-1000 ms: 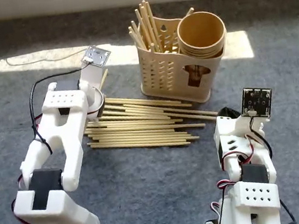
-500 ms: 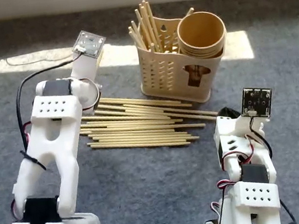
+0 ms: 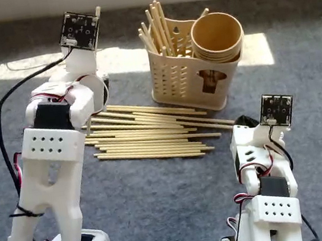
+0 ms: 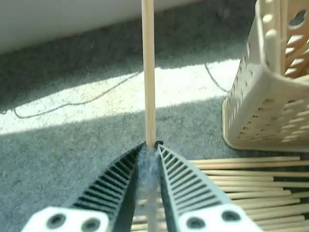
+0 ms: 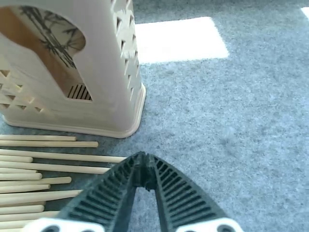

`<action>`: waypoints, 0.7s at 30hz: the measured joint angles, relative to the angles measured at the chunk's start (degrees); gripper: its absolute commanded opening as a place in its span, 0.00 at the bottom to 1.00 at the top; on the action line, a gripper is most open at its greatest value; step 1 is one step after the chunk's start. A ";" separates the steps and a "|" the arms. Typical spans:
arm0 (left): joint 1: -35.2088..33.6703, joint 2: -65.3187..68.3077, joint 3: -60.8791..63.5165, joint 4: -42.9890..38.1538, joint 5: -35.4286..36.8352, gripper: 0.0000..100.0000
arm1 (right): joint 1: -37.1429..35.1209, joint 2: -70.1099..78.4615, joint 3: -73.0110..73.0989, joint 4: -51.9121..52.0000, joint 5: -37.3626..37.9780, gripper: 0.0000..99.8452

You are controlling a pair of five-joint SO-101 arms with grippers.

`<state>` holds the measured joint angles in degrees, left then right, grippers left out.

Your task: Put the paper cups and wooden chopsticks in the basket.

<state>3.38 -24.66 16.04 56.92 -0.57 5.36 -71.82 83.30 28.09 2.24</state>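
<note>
Left fingers [image 4: 115,180] lifted higher, clamping one chopstick [image 4: 148,72]

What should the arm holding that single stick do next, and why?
Probably swing across to the basket and bring the stick above the compartment that already holds upright sticks. The left gripper is shut on one chopstick, and the basket stands off to its side, not yet under the stick. The loose chopsticks on the carpet can wait.
</note>
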 measured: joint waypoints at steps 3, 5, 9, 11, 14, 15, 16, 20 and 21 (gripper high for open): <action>1.76 -3.25 0.00 -4.48 2.55 0.01 | 0.00 0.00 0.00 0.00 0.00 0.01; 3.60 -5.10 0.00 -7.56 3.69 0.01 | 0.00 0.00 0.00 0.00 0.00 0.01; 7.47 -7.56 0.00 -13.63 5.54 0.01 | 0.00 0.00 0.00 0.00 0.00 0.01; 9.14 -7.74 0.00 -17.05 6.51 0.01 | 0.00 0.00 0.00 0.00 0.00 0.01; 10.81 -7.74 0.00 -22.42 8.79 0.01 | 0.00 0.00 0.00 0.00 0.00 0.01; 11.34 -7.74 0.00 -24.09 9.67 0.01 | 0.00 0.00 0.00 0.00 0.00 0.01; 11.69 -7.74 0.00 -25.58 10.64 0.01 | 0.00 0.00 0.00 0.00 0.00 0.01; 13.36 -7.74 0.00 -32.09 13.45 0.01 | 0.00 0.00 0.00 0.00 0.00 0.01; 13.89 -7.74 0.00 -33.85 13.71 0.01 | 0.00 0.00 0.00 0.00 0.00 0.01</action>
<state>17.27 -32.40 16.04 23.08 13.14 5.36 -71.82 83.30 28.09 2.24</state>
